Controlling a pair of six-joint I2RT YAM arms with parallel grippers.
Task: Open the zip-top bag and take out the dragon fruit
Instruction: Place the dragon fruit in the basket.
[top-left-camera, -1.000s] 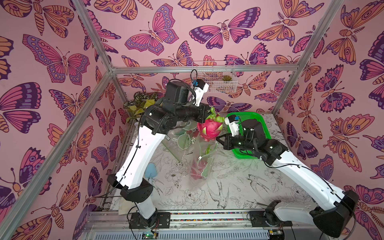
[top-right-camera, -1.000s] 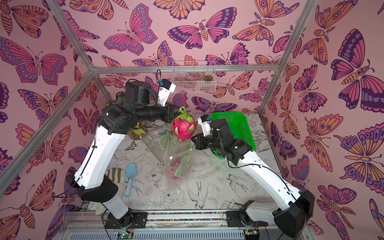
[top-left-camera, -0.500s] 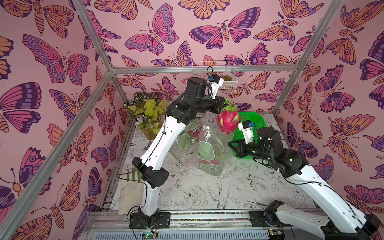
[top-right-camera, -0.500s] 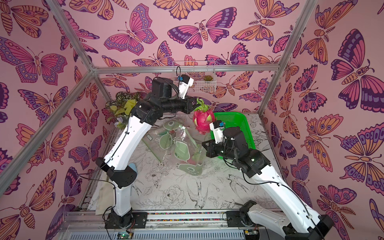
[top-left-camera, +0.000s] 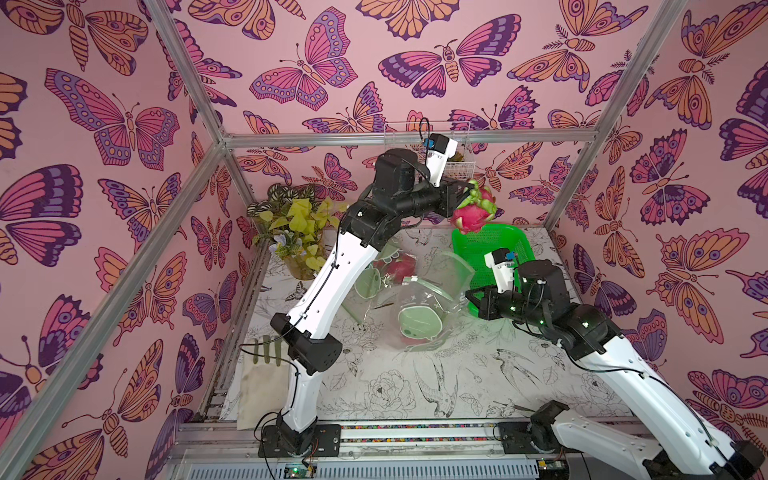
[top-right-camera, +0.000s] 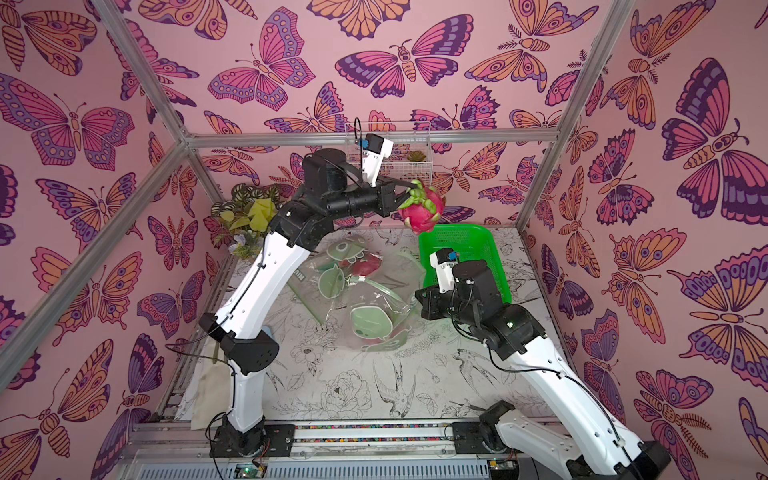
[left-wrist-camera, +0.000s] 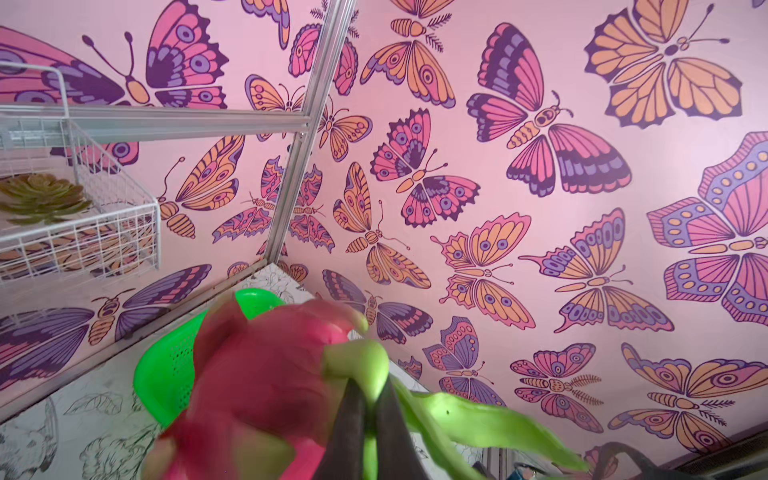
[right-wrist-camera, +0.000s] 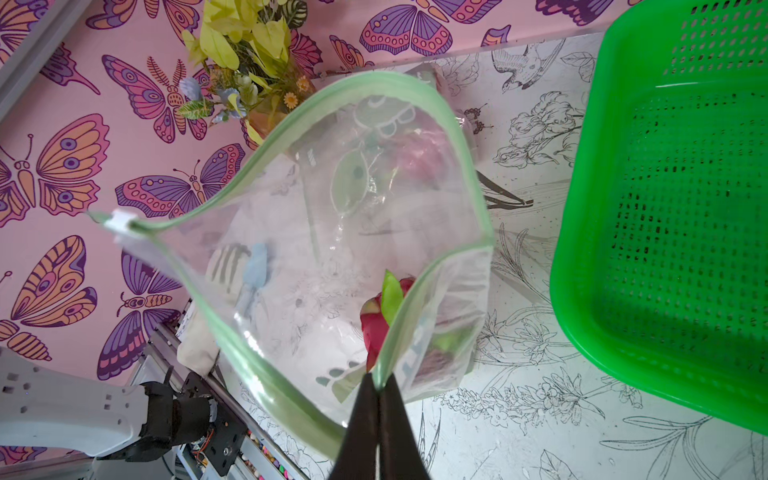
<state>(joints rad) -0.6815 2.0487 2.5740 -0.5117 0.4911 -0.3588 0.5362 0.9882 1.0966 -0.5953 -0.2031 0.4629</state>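
Left claw clamped on a green scale of the dragon fruit, aloft near the green basket; right claw pinched on the rim of the open zip-top bag; another dragon fruit inside.

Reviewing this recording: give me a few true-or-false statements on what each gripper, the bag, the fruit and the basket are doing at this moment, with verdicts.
1. The left gripper is shut on a green leaf of a dragon fruit. True.
2. The right gripper is open and holds nothing. False: the right gripper is shut on the rim of the bag.
3. The bag is zipped shut. False: its mouth gapes wide open.
4. A second dragon fruit lies inside the bag. True.
5. The held dragon fruit rests inside the green basket. False: it hangs in the air from the left gripper, not set down in the green basket.
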